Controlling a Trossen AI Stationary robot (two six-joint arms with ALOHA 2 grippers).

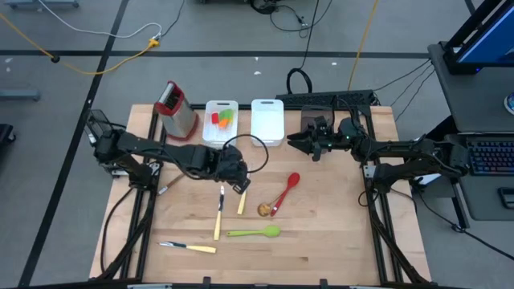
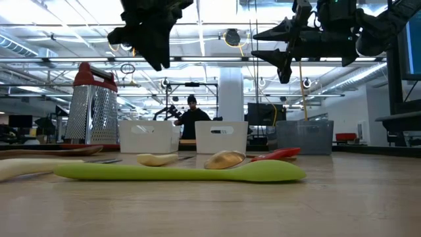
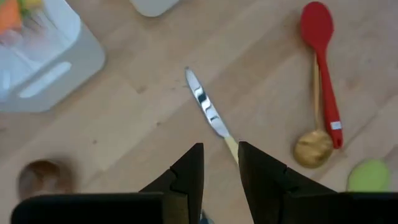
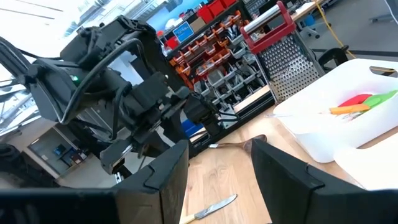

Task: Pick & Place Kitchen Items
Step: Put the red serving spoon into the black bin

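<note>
Left gripper (image 3: pixel 219 163) hovers, seemingly empty, above the knife (image 3: pixel 210 116).

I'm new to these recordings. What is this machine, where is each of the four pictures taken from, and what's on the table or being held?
Two dark robot arms work at a wooden table. One picture looks straight down, one looks level across the tabletop, and one camera rides on each wrist.

The left pincer hangs above the middle of the table, its fingers apart and empty, over a cream-handled knife. The right pincer hovers by the far edge, also open and empty.

On the table lie a red spoon, a wooden spoon, a green spoon and another knife. At the back stand a grater and two white bins; the left bin holds small coloured utensils, the right bin looks empty.
</note>
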